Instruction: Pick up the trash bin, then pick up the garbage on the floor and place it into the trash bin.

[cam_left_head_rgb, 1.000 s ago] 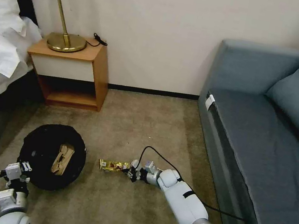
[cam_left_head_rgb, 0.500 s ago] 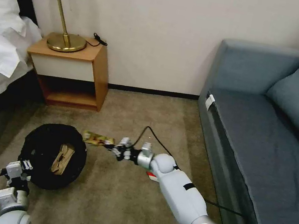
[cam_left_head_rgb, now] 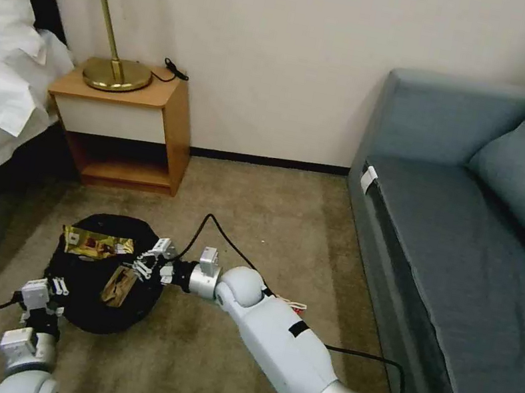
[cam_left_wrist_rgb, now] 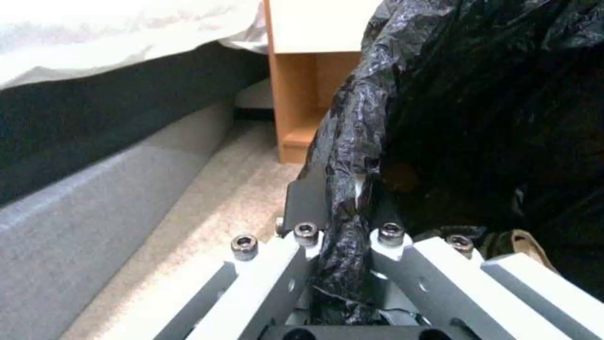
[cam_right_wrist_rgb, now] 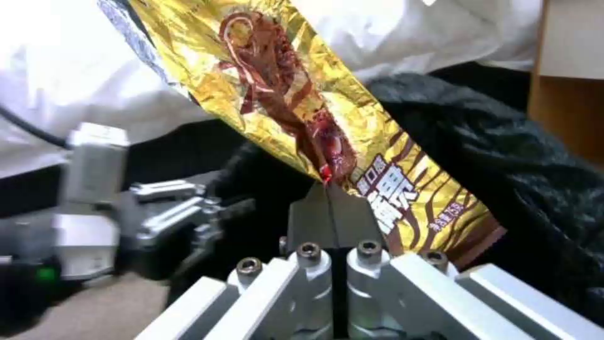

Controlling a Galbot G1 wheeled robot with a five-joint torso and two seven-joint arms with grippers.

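Right arm reaches low across the body, forearm near level, wrist toward the bin (cam_left_head_rgb: 102, 277). The right gripper (cam_left_head_rgb: 141, 264) hangs over the bin's far-right rim; its fingers (cam_right_wrist_rgb: 330, 215) are pressed together on one end of the wrapper (cam_left_head_rgb: 97, 242), which juts out flat over the bin mouth. In the right wrist view the gold foil with brown print (cam_right_wrist_rgb: 302, 118) rises from the closed fingertips, with the black liner behind it.

Left arm is folded close at the lower left. The left gripper (cam_left_head_rgb: 48, 291) sits at the bin's near-left rim; in the left wrist view its fingers (cam_left_wrist_rgb: 305, 208) close narrowly on a fold of the black bag (cam_left_wrist_rgb: 352, 156) at the rim.

Count: two grippers, one bin, one wrapper in the air, one tan paper (cam_left_head_rgb: 118, 284) inside the bin, and one red-and-white carton (cam_left_head_rgb: 289, 304) on the carpet, mostly hidden behind the right forearm. One nightstand (cam_left_head_rgb: 127, 125), one lamp (cam_left_head_rgb: 113, 28), one sofa (cam_left_head_rgb: 470, 247).

Change from half a second earlier: the right arm has swung further left, carrying the wrapper from just beside the bin's right edge to over its opening. The left gripper keeps its hold on the rim.
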